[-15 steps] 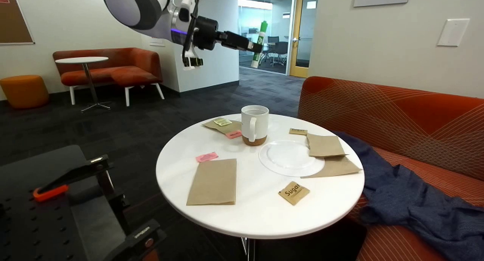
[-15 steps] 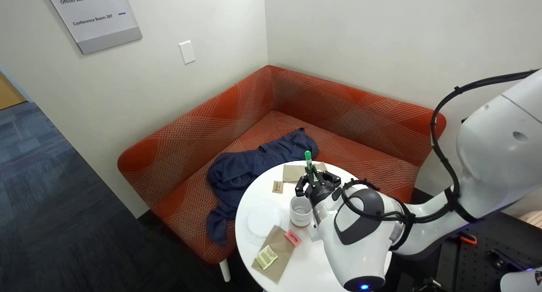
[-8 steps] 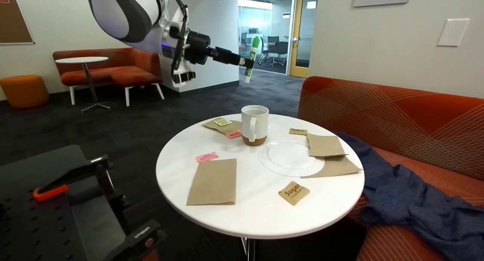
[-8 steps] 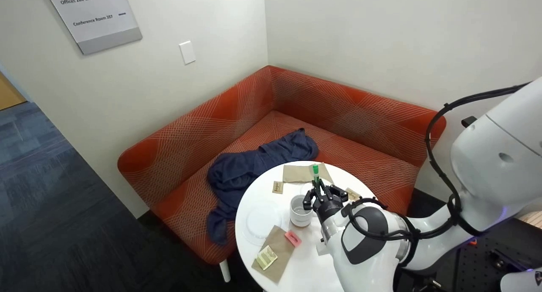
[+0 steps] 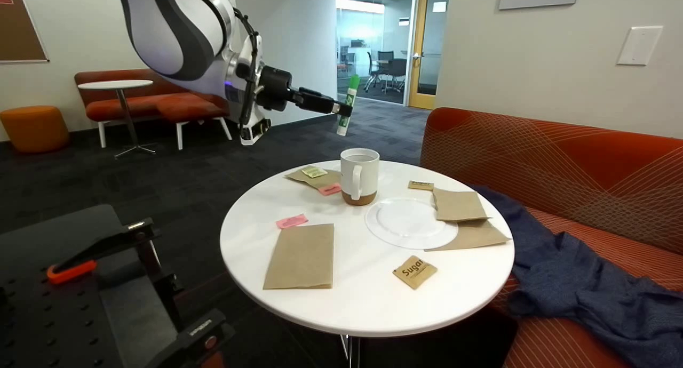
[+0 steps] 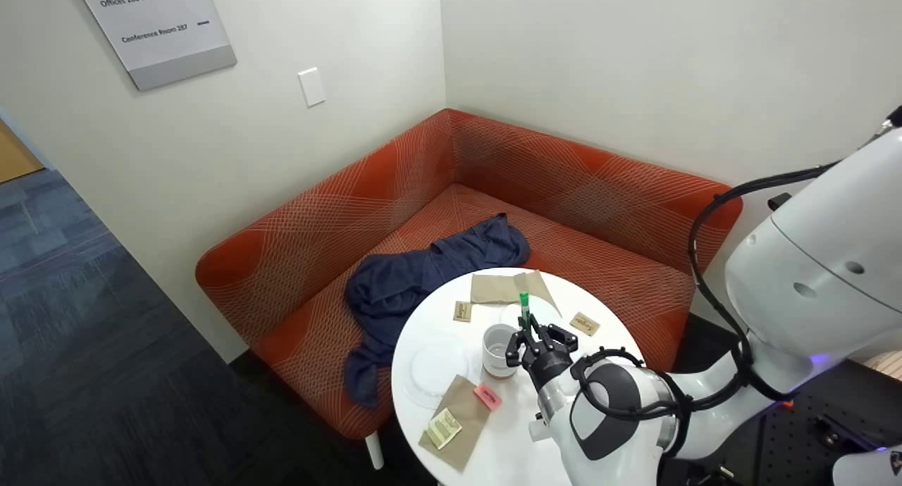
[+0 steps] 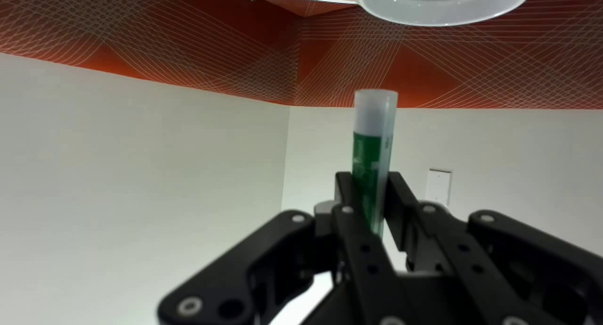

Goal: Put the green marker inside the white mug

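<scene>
Green marker (image 5: 350,97) clasped in midair outside the white mug (image 5: 367,177)

The end effector (image 7: 371,188) grasps the marker, tilted, cap (image 5: 354,81) up. In an exterior view it hangs at the mug's 12 o'clock, the handle (image 5: 356,182) showing; an exterior view shows the mug's opening (image 6: 497,337), its 3 o'clock side behind the end effector. In the wrist view the cap is hidden; the mug's rim (image 7: 440,19) lies at the marker's 1 o'clock.

On the table (image 5: 368,301), a white plate (image 5: 406,221) lies toward the mug's 4 o'clock, a brown napkin (image 5: 301,258) toward 7, a packet (image 5: 415,272) reading "Sugar" toward 5. A wall sign (image 6: 158,25) reads "Offices 280-292" and "Conference Room 287".
</scene>
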{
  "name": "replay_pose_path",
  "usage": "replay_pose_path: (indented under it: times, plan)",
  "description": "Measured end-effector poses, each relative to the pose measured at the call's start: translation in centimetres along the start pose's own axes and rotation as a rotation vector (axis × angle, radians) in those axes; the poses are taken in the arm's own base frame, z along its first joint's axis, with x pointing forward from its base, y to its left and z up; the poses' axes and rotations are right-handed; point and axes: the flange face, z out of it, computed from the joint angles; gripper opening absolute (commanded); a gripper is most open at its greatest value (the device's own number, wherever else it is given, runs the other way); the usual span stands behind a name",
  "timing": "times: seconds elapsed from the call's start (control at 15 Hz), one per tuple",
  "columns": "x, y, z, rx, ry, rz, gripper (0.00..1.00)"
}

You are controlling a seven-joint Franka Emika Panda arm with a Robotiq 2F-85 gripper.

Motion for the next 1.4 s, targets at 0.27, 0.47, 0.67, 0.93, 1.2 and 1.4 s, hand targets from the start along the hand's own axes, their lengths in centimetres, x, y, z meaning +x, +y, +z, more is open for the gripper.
replay_pose_path:
  times: [0.27,0.47,0.67,0.93,1.2,1.4]
  plan:
    - [0.2,-1.7,0.6,0.031,0.018,0.008,0.05]
    - [0.3,-2.9,1.4,0.041,0.027,0.019,0.05]
    - [-0.3,-3.4,2.4,0.031,0.021,0.022,0.05]
    - [-1.5,-3.4,3.7,0.010,0.008,0.017,0.05]
    - [-2.4,-3.4,4.7,0.003,0.000,0.011,0.05]
    - [-3.3,-3.5,5.3,0.002,-0.006,0.003,0.05]
